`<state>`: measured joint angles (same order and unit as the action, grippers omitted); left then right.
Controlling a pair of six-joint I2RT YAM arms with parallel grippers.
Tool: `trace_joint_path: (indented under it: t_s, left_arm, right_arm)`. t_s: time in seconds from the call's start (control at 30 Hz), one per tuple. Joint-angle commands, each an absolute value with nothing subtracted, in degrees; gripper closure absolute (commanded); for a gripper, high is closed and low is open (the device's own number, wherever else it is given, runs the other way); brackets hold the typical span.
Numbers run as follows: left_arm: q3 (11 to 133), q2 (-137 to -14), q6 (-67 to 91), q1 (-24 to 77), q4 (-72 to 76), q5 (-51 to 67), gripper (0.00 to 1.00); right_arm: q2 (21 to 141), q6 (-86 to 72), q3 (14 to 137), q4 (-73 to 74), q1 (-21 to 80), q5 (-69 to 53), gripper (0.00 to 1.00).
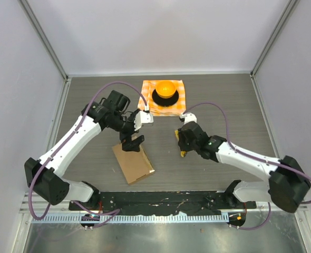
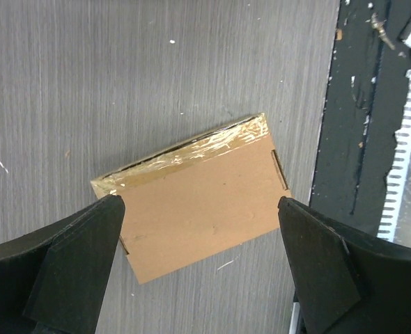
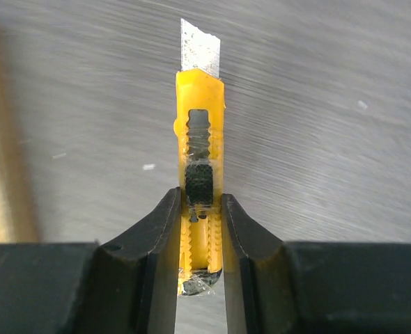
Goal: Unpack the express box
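The express box is seen lying flat on the surface, close to the near edge and somewhat left of its middle, turned at a slant to that edge. Its lid is closed, and a strip of shiny clear tape is laid along one long side. The left gripper is held over the far end of the box with its fingers spread wide, nothing between them; they do not touch the cardboard. Toward the right side of the surface, apart from the box, a yellow utility knife is clamped between the fingers of the right gripper, its blade extended beyond the handle. At the middle of the far edge an orange-checkered cloth is spread, and an orange domed object on a black base is set on it.
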<state>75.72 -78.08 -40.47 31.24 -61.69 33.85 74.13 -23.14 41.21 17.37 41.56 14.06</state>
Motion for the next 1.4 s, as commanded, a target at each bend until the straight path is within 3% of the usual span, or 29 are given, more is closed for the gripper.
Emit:
trace_joint_path:
  t_s: [0.0,0.13,0.53,0.87,1.13,1.37]
  left_arm:
    - [79.4,-80.0,-41.7,28.9,-66.8,42.3,0.02]
    - [83.0,-82.4,-44.4,27.8,-73.0,48.2,0.02]
    - [92.1,-90.0,-52.6,24.3,-93.9,64.1,0.01]
    - [90.7,-90.5,-51.6,24.3,-95.3,63.1,0.02]
    - [89.3,-89.7,-51.7,25.3,-95.3,60.9,0.15]
    - [89.5,-91.2,-51.6,27.2,-95.3,58.5,0.35]
  right_arm:
    - [66.9,-13.9,42.6,9.9,50.8,13.9,0.99]
    - [62.9,-4.2,42.2,7.6,60.1,20.1,0.99]
    - [64.2,16.7,46.8,7.3,75.5,36.8,0.99]
    - [67.9,26.6,54.1,10.7,80.2,41.6,0.99]
    - [70.3,29.7,55.9,11.4,80.3,42.3,0.99]
    - [71.5,31.7,57.6,10.5,80.2,43.1,0.99]
